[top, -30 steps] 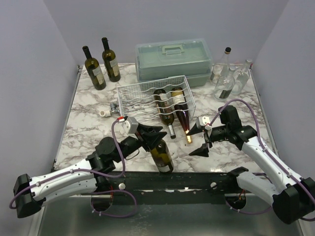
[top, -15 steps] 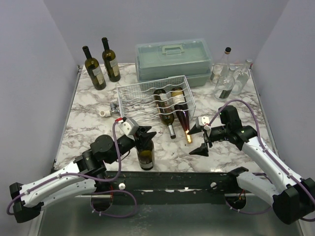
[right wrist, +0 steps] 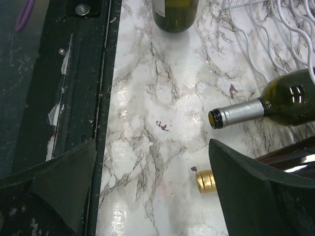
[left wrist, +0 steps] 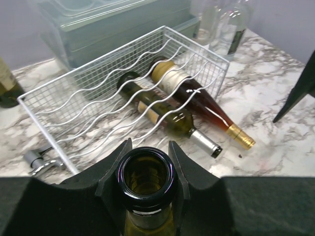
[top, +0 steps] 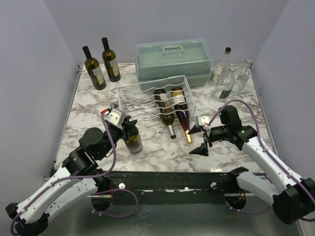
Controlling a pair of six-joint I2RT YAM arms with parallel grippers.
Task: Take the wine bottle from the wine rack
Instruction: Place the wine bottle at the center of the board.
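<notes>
Marble table [top: 86, 125]: left gripper [top: 129, 127] clamps the upright wine bottle [top: 133, 142] at its neck (right gripper [top: 192, 143] spread wide).

The white-and-grey marbled tabletop [top: 88, 123] carries a white wire wine rack [top: 140, 98] at its middle, with a small metal-and-white object [top: 109, 111] just beside the rack's near left corner. Along the far edge stand two dark green bottles [top: 94, 71], a grey-green plastic case [top: 172, 61] and clear glass bottles [top: 225, 83] — left to right. An uncorked wine bottle [top: 133, 142] stands upright near the front left. Purple specks [right wrist: 162, 125] dot the marble.
</notes>
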